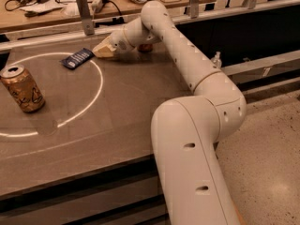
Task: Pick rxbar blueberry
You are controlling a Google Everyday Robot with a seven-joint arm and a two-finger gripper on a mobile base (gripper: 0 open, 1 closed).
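Camera view: the gripper (100, 52) reaches low over the tabletop (122, 107) close to its far edge, its pale tip aimed toward the left edge and lying just beside the right end of the rxbar blueberry (77, 58). Whether the two touch, I cannot tell; the gripper is clenched. The rxbar blueberry lies flat on the far part of the tabletop by the far rim of a white arc (101, 81) marked on the surface, while a gold-brown can (22, 89) stands upright near the left edge, well apart from both.
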